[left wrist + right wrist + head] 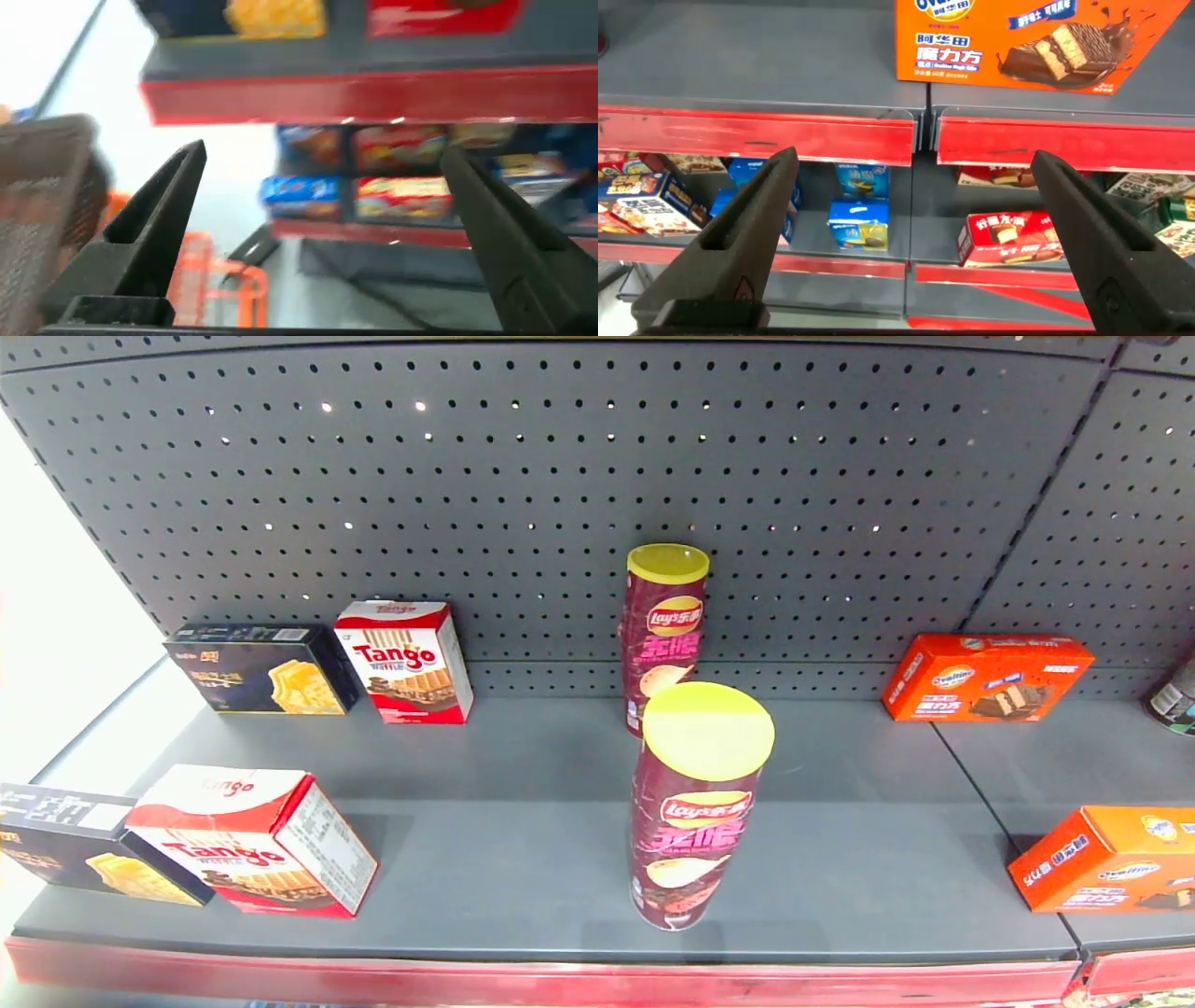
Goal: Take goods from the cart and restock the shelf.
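The left gripper and right gripper both sit out in front of the shelving, fingers spread apart and holding nothing. The step in hand is probably fetching the next item from what looks like the grey wire-mesh cart near the left gripper. On the grey metal shelf, two maroon cylindrical crisp tubes with yellow plastic lids stand upright mid-shelf, one behind the other, with red-and-white cardboard wafer boxes left and orange cardboard chocolate boxes right. Grip a new item squarely and set it among its kind, clear of the tall near tube, which would likely tip easily.
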{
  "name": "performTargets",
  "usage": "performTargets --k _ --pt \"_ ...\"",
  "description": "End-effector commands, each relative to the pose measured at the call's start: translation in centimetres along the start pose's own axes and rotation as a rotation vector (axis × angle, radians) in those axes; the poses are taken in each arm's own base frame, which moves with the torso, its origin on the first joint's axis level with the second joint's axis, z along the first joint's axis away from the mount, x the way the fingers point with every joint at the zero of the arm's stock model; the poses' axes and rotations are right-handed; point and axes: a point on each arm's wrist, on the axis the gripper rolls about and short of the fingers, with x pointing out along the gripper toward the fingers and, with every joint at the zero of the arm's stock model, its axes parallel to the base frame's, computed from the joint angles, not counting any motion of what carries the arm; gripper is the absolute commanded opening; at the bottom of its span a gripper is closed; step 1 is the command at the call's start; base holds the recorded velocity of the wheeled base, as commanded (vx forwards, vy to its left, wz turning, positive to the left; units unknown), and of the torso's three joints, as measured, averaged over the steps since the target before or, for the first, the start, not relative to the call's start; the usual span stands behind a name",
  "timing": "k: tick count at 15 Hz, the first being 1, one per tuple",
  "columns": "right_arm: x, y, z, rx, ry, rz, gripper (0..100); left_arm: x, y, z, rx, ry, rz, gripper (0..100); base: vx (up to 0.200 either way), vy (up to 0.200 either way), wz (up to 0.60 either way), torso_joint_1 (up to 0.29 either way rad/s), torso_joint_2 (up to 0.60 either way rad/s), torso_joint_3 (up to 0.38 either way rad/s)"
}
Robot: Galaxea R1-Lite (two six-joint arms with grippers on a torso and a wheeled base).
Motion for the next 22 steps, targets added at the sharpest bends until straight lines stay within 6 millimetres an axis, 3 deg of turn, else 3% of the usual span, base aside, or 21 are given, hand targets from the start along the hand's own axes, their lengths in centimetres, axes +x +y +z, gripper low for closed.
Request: performTargets --k 1,4,5,6,8,10,22 --pt "0.04 0.0 0.01 -0.001 0.006 0.001 100 -0.86 -0.34 -0.64 -0.015 -0.163 -0.18 100 0.0 0.0 0.0 0.0 0.0 0.0" --pt "0.04 0.0 0.01 -0.001 0.006 0.001 100 -0.73 -0.28 -0.63 -0.02 -0.183 -0.148 100 0.0 0.0 0.0 0.0 0.0 0.0" --pt "0.04 0.0 0.01 -0.001 0.006 0.001 100 -0.47 -0.06 -1.03 -0.034 -0.163 -0.016 100 0.0 0.0 0.0 0.0 0.0 0.0" --pt "0.04 0.0 0.01 -0.001 0.006 0.001 100 -0.23 -0.04 -1.21 -0.067 -0.184 0.006 100 0.0 0.0 0.0 0.0 0.0 0.0" --pt "0.04 0.0 0.01 -0.001 0.006 0.001 100 -0.13 -0.12 -1.39 -0.059 -0.18 -0.018 100 0.0 0.0 0.0 0.0 0.0 0.0" --pt "0.04 0.0 0.01 -0.001 0.006 0.001 100 -0.16 -0.43 -1.39 -0.055 -0.187 -0.156 100 0.0 0.0 0.0 0.0 0.0 0.0" --pt "-0.53 0.1 -0.22 0.009 -0.068 -0.056 100 -0.15 -0.37 -1.39 -0.049 -0.186 -0.133 100 0.0 0.0 0.0 0.0 0.0 0.0"
